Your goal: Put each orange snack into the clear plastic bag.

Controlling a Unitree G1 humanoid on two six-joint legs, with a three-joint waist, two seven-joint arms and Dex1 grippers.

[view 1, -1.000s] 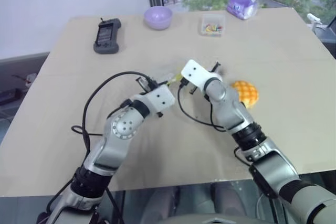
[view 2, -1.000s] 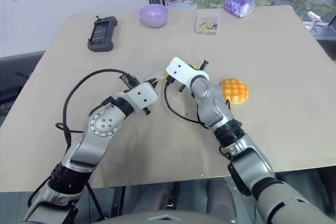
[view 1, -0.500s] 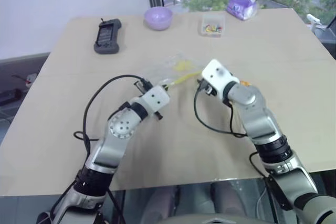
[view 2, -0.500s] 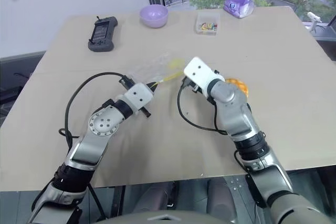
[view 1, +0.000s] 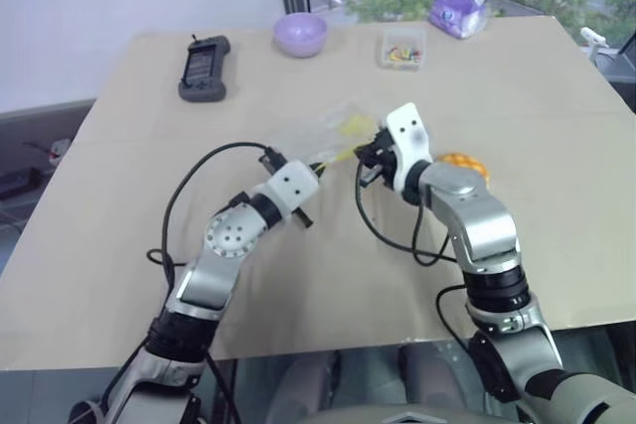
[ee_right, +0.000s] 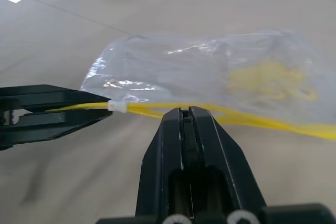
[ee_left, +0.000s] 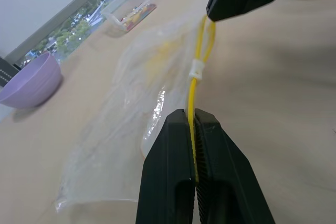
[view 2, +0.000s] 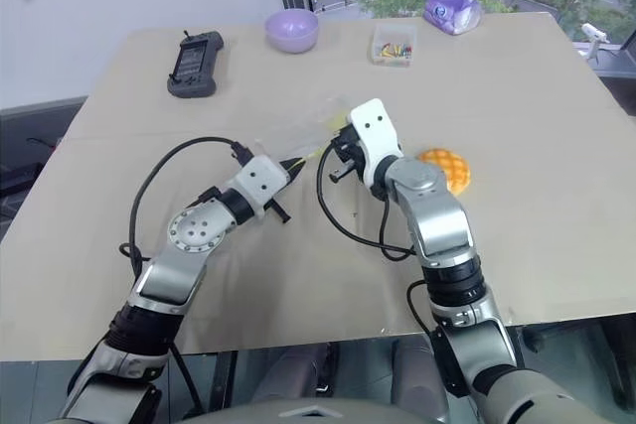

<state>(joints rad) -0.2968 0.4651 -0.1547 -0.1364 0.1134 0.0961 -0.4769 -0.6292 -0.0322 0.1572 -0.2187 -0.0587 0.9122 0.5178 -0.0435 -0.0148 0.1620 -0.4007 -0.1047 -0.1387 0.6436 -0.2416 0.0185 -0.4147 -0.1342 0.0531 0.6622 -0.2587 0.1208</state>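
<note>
Crinkly clear bag (view 1: 323, 134) mid-desk, yellow seal pinched by left gripper (ee_left: 195, 124) and right gripper (ee_right: 187, 116); snack (view 1: 463, 168) nearer right edge.

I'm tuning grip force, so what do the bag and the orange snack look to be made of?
The clear plastic bag: thin, glossy transparent plastic film, judging by its crinkles and bright glints, with a yellow seal strip. The orange snack: a matte, orange-yellow domed bun with a grid-scored top; bread or a soft replica, the look leaves it open.

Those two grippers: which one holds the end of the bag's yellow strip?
The left gripper, shut on the end of the yellow strip of the clear plastic bag. The right gripper pinches the same strip further along, past the white slider.
</note>
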